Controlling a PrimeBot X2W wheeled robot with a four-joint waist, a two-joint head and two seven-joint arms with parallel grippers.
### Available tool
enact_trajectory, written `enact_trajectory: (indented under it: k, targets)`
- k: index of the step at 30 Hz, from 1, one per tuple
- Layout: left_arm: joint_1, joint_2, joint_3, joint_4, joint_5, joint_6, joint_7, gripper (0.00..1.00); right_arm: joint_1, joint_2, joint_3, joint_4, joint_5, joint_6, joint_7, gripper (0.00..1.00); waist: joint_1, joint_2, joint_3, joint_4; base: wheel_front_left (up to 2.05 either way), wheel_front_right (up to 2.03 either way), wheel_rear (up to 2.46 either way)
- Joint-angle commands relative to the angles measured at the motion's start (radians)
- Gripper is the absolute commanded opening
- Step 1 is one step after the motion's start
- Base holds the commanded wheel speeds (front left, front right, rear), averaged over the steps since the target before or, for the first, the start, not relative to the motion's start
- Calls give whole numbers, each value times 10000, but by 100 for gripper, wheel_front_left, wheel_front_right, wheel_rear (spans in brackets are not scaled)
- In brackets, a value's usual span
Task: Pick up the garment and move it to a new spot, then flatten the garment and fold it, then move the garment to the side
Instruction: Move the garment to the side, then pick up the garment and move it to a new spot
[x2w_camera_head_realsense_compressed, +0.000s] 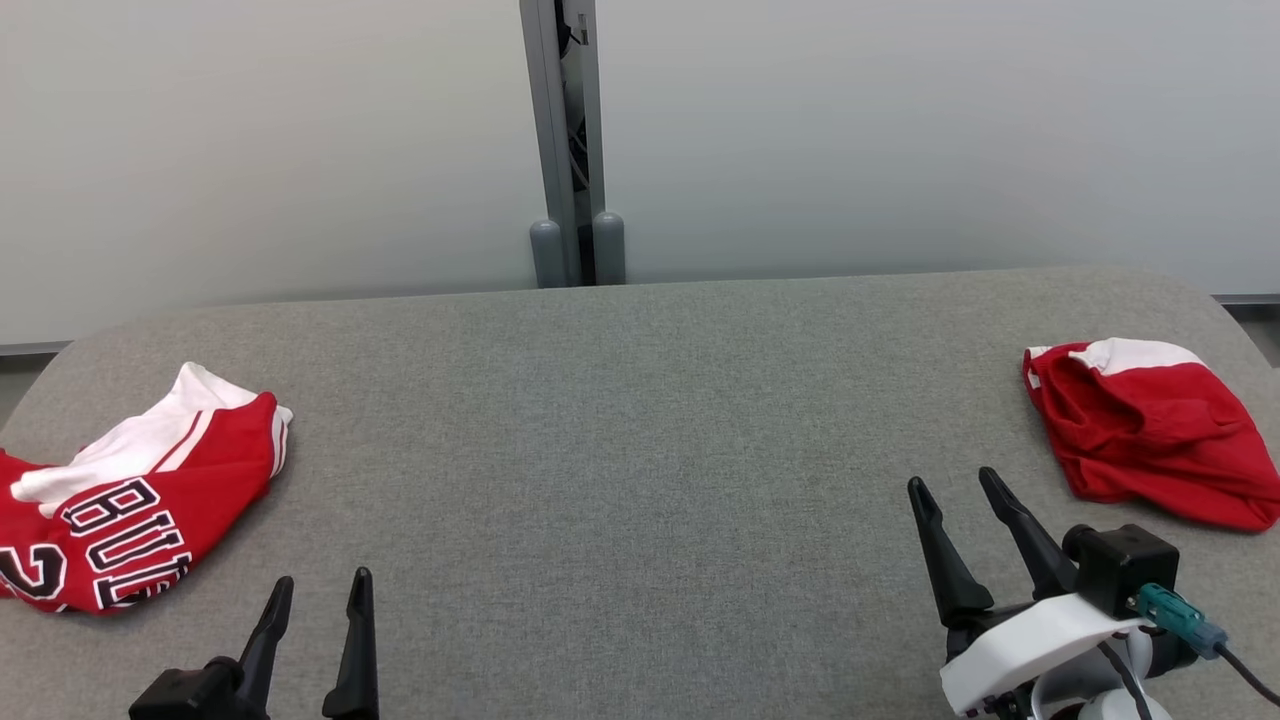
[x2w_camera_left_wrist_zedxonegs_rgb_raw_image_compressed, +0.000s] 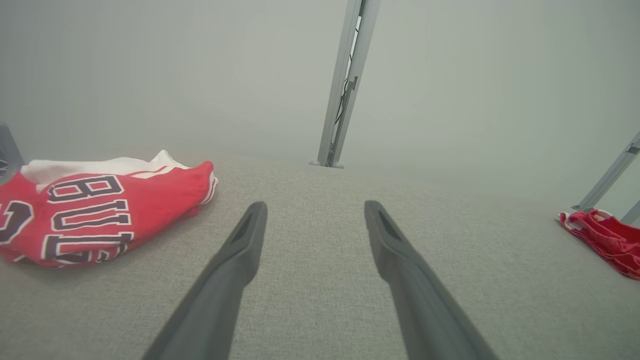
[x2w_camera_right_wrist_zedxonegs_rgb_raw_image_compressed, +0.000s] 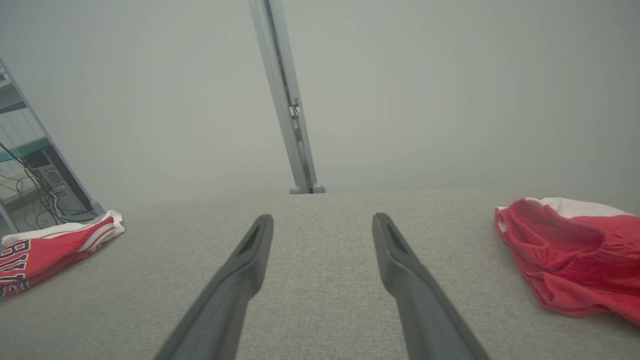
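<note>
Covering the whole lower part of the head view, the grey woven surface (x2w_camera_head_realsense_compressed: 640, 450) reaches from the near edge to a pale wall (x2w_camera_head_realsense_compressed: 250, 150) behind it, and its two far corners are rounded. A grey metal post (x2w_camera_head_realsense_compressed: 570, 140) stands upright against the middle of that wall, and its two round feet meet the far edge of the surface. Two garments lie on the surface, well apart from each other. The red jersey (x2w_camera_head_realsense_compressed: 150, 510) lies at the robot's far left, crumpled, with white cloth showing at its top and dark letters with white outlines across its front; part of it goes out of the head view. The red shorts (x2w_camera_head_realsense_compressed: 1150, 440) lie at the far right, near the right edge of the surface, bunched, with a white part at the far side and the waist opening turned toward the middle. The right tool (x2w_camera_head_realsense_compressed: 952, 482) hovers just beside the shorts without touching them, its two dark fingers spread apart and gripping nothing. A black block (x2w_camera_head_realsense_compressed: 1120, 565) and a teal plug (x2w_camera_head_realsense_compressed: 1170, 607) sit on its white wrist. The left tool (x2w_camera_head_realsense_compressed: 323, 582) is at the lower left, near the jersey but apart from it, also spread wide and with nothing between the fingers.
</note>
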Motion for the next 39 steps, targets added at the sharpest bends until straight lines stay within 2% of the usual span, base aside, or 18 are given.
enact_trajectory:
  k: [1,15,21,24,30,31,39]
  targets:
    - [114,12,8,-20,85,37,-33,100,94,-65,-18,-65,52,-2,1,100,0,0,-12,-6,0,0,0]
    - [175,61,-122,-213,95,190,102,100,225,-64,23,-236,-58,-2,149,100,0,0,-92,87,0,0,0]
    - [155,137,-125,-301,144,285,146,100,278,-60,-13,-247,-66,-2,111,100,0,0,-156,448,0,0,0]
    - [148,182,-138,-374,192,334,193,100,337,-60,-29,-262,-82,-2,95,100,0,0,-207,814,0,0,0]
    - [262,334,-99,-557,256,494,306,100,453,-60,-106,-258,10,-1,26,100,0,0,-342,1993,0,0,0]
    - [262,334,-99,-557,256,494,306,100,453,-60,-106,-258,10,-1,26,100,0,0,-342,1993,0,0,0]
    - [449,688,55,-923,278,641,449,100,566,-55,59,-103,284,-1,-89,100,0,0,-560,3897,0,0,0]
